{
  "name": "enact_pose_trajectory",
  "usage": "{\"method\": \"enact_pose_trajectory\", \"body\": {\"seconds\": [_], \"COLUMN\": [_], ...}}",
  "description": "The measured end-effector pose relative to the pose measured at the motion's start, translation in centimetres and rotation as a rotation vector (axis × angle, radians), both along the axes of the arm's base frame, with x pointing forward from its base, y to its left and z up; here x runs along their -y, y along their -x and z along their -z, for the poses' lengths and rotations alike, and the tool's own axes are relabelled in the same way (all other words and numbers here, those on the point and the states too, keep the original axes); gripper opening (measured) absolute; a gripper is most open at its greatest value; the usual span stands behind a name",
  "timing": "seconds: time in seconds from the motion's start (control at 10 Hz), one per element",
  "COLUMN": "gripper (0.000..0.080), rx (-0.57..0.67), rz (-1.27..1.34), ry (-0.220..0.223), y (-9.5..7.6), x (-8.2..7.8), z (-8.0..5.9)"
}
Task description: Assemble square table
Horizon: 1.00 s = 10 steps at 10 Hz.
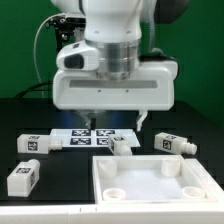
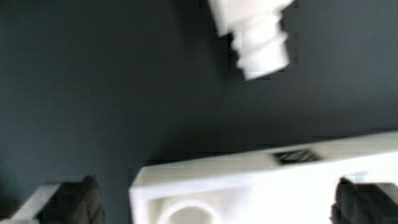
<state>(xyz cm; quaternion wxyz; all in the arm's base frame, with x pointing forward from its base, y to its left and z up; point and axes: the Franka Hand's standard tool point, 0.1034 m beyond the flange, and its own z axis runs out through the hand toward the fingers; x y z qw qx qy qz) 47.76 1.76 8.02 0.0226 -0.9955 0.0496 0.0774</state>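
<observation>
Now square top (image 1: 150, 178) lies flat, sockets (image 1: 113, 190) upward

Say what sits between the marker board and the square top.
Exterior view: one white leg lies between the marker board and the square top.

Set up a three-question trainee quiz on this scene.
1. True or false: the gripper is open and holds nothing.
2. How many loose legs show in the exterior view?
3. The tabletop lies with its sockets facing: A) up, B) down.
Key: 1 true; 2 four; 3 A.
</observation>
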Motion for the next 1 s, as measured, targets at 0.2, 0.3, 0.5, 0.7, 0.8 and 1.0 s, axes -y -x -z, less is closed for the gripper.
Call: {"method": "enact_pose_trajectory", "body": {"seconds": [0.2,0.3,0.5,0.7,0.8,1.0], "gripper": [0.0649,0.0648,0.0648,0.0648,0.0648,0.0648], "rx": [0.060,0.039,0.046,0.117,0.148,0.180], "rz": [0.075,0.064,0.064,0.003,-0.046,-0.070], "ry": [0.005,0.001,0.002,0.006,0.013,0.023], "y": [3.1,3.0,2.6,2.5,4.2,4.8], "x": [-0.5,-0.5,-0.4,-0.6,-0.8,-1.2], "z": [0.3,0.4,0.3,1.3,3.1,4.6]}}
